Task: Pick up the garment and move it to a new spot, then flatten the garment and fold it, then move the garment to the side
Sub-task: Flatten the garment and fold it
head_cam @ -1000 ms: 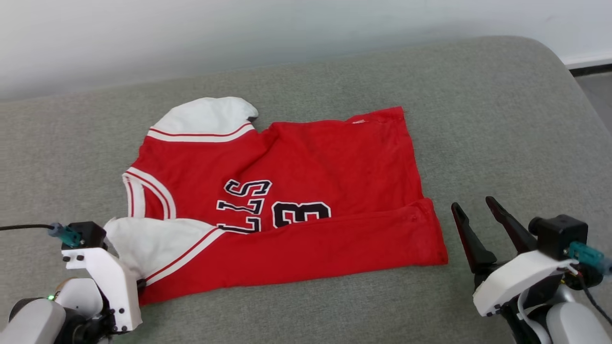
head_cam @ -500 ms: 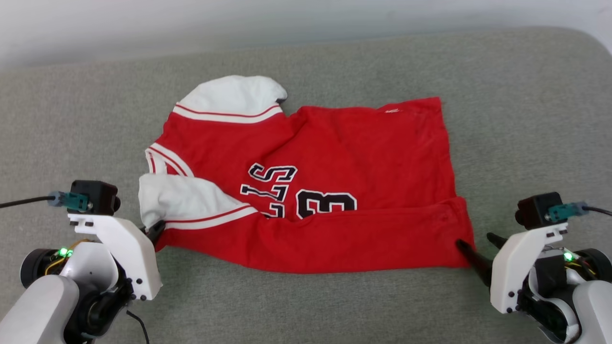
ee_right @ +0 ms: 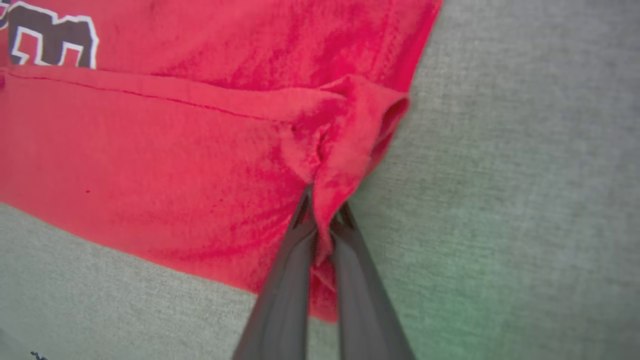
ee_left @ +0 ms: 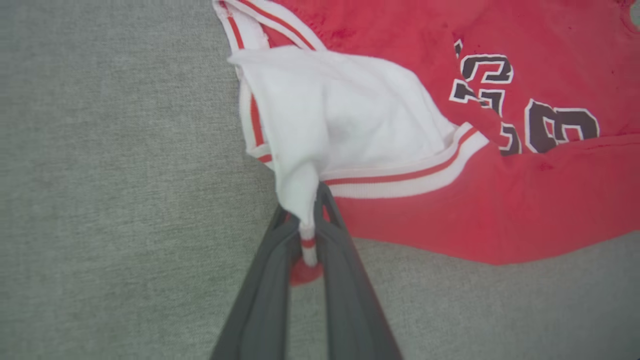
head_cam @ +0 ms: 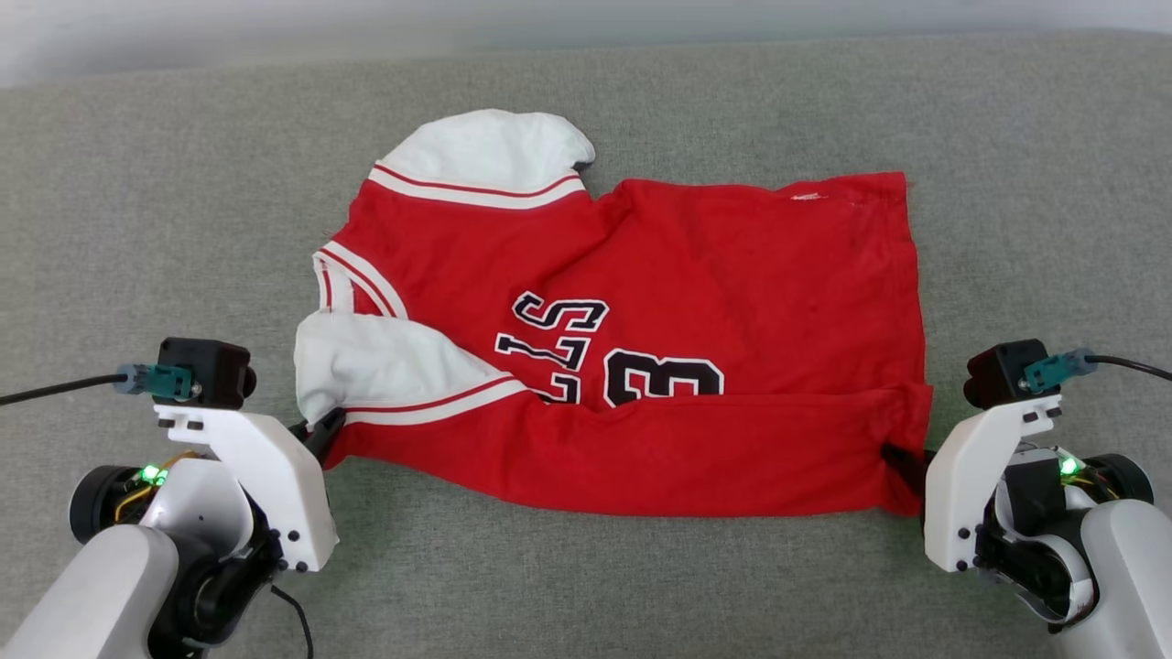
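Observation:
The garment [head_cam: 696, 275], a red jersey T-shirt with white red-striped sleeves and a black "3", lies spread on the grey cushion with its near long edge folded over the lettering. My left gripper [head_cam: 320, 432] is shut on the tip of the near white sleeve [ee_left: 310, 200], which is pinched between the dark fingers. At the jersey's near right corner [ee_right: 345, 160], my right gripper [head_cam: 902, 458] is shut on a bunch of red hem. The far sleeve [head_cam: 494, 146] lies flat at the back.
The grey fabric cushion [head_cam: 137, 229] stretches around the jersey on all sides. A pale wall band [head_cam: 275, 27] runs along the top of the head view. Black cables [head_cam: 46, 394] trail from both wrist cameras.
The head camera has tilted down and shifted, moving the whole scene. The right gripper went from open beside the jersey to shut on its near right corner. The left stays on the sleeve.

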### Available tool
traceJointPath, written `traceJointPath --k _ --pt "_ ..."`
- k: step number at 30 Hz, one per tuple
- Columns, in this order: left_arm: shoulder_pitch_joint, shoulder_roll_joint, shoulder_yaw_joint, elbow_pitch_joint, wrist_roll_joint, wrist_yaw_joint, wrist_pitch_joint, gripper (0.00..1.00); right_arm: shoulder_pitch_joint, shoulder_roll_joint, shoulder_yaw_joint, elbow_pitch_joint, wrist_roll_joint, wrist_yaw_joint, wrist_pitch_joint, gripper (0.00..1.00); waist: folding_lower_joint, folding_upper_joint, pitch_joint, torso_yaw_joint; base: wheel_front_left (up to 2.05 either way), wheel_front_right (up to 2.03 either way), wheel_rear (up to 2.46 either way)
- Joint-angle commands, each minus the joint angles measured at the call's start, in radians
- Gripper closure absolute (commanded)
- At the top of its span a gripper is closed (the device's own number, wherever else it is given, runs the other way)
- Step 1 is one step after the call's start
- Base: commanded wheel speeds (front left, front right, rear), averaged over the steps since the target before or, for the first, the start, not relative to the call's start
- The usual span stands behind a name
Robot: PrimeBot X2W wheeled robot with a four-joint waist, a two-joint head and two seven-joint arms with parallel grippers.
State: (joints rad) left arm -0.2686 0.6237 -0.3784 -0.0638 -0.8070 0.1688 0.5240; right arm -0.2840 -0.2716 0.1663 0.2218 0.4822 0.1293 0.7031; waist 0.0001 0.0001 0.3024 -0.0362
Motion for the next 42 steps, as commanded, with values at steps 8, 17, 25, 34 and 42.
traceJointPath --k 8,17,25,34,42 --pt "0.050 -0.030 -0.006 0.026 -0.018 0.013 -0.034 1.00 0.043 -0.041 0.030 -0.033 0.032 0.001 -0.035 1.00 -0.0001 -0.0001 -0.117 0.019 0.00 0.00 0.00" --pt "0.187 -0.019 0.000 0.022 -0.048 0.046 -0.037 1.00 0.140 -0.059 0.028 -0.068 0.040 0.001 -0.026 1.00 -0.0001 -0.0001 -0.264 0.021 0.00 0.00 0.00" --pt "0.297 -0.035 -0.006 0.041 -0.086 0.062 -0.044 1.00 0.267 -0.033 -0.013 -0.073 0.034 0.001 -0.006 0.99 -0.0001 -0.0001 -0.297 0.012 0.00 0.00 0.00" --pt "0.253 -0.083 -0.007 0.125 -0.062 0.026 -0.140 0.00 0.276 -0.009 -0.007 -0.081 -0.029 0.001 -0.224 0.00 -0.0001 -0.0001 -0.296 -0.016 0.00 0.00 0.00" --pt "0.153 -0.095 0.049 0.132 0.014 0.043 -0.313 0.00 0.246 0.054 -0.080 -0.140 -0.170 0.001 -0.495 0.00 -0.0001 -0.0001 -0.277 -0.059 0.00 0.00 0.00"
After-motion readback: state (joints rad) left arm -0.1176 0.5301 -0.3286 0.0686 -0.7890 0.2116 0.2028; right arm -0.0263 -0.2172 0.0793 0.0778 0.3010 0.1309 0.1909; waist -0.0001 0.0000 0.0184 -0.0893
